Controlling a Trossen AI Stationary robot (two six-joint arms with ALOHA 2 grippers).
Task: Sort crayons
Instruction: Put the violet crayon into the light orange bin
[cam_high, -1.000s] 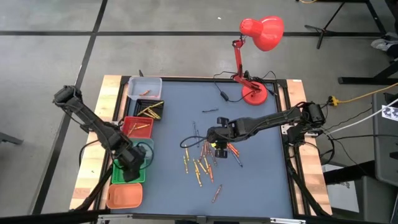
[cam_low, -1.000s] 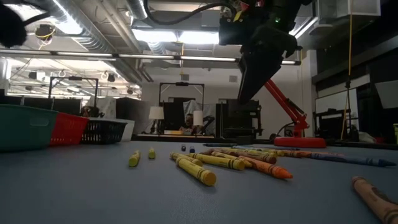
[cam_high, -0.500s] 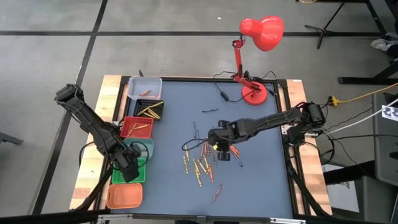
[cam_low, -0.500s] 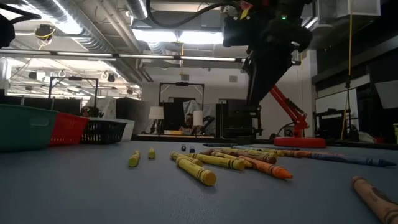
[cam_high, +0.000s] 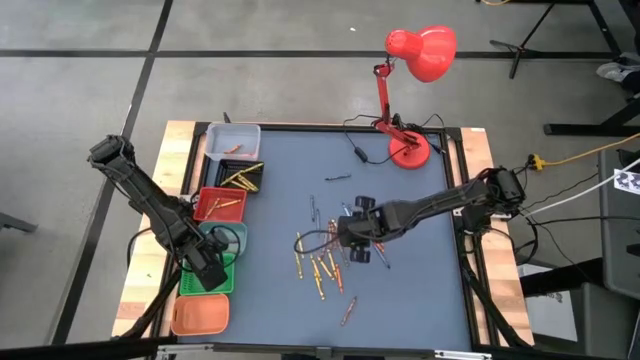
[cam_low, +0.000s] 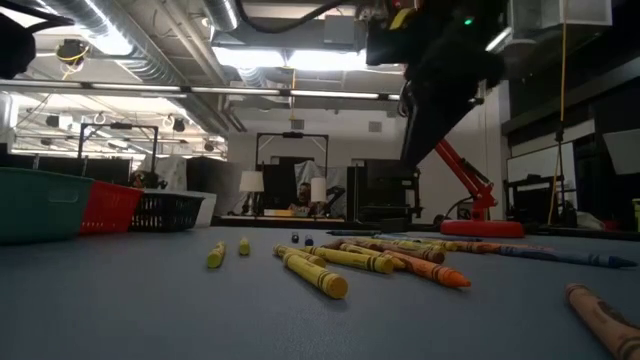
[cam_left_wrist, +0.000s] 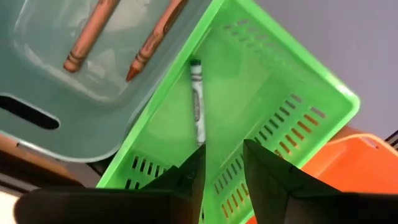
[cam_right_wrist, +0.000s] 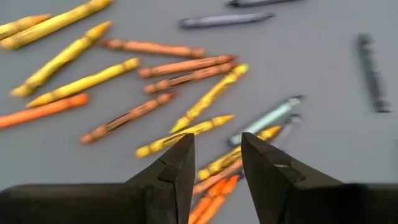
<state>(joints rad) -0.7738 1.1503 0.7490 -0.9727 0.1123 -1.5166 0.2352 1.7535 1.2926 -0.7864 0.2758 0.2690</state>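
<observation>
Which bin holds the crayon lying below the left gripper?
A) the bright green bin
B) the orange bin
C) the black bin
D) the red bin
A: in the left wrist view a single white crayon lies on the floor of the bright green bin, just ahead of the left gripper, whose fingers are open and empty.

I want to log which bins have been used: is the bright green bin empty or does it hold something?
Not empty: the left wrist view shows one white crayon lying inside the green bin.

Grey concrete floor (cam_high: 90, 90), red desk lamp (cam_high: 410, 60) on the table's far edge, fluorescent ceiling lights (cam_low: 290, 60) overhead.
</observation>
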